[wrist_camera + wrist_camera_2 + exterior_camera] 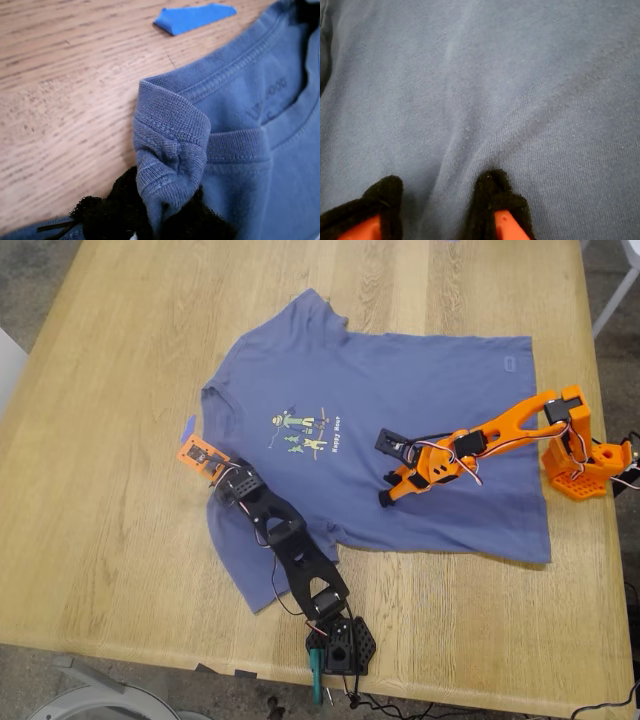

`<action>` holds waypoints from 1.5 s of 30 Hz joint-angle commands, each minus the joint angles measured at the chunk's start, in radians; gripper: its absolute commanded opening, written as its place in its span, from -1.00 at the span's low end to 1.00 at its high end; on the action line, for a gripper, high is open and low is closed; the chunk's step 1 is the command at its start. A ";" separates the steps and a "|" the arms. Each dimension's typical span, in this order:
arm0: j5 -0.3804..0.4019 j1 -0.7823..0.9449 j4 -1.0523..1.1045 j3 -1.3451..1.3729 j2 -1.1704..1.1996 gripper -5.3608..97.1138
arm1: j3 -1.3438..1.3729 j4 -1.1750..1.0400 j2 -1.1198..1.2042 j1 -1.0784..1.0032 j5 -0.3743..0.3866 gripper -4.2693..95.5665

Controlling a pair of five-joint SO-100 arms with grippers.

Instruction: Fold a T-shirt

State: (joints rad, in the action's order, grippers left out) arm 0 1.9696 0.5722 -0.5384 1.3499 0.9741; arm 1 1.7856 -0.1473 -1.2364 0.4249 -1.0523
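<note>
T-shirt [400,410] flat on counter [100,520], collar toward exterior view's left | first tool [150,220] clamping collar rib | second tool [437,205] narrowly parted, pressing cloth

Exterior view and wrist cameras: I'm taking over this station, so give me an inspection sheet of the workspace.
Surface: wooden table, bare around the cloth.
Job's things: T-shirt spread print-up, not yet folded; one sleeve lies under the black arm.
Clutter: small blue strip on the wood beside the collar.
Grippers: my first gripper, on the black arm, is shut on the bunched collar; my second gripper, on the orange arm, presses mid-shirt, jaws apart with a ridge of cloth between them.
Cables: wires run along the orange arm; more leads trail off the table's near edge by the black base.
Surroundings: grey floor; white furniture parts at the exterior view's edges.
</note>
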 commanded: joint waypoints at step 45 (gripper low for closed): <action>0.031 -0.328 -0.012 0.676 0.997 -0.86 | -0.523 -0.634 -0.041 -0.133 -0.141 -0.91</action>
State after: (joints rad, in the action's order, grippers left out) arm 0 1.9926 0.2792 -0.5538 2.0433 1.8254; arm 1 1.3545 -0.7762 -1.2303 0.3206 -1.1827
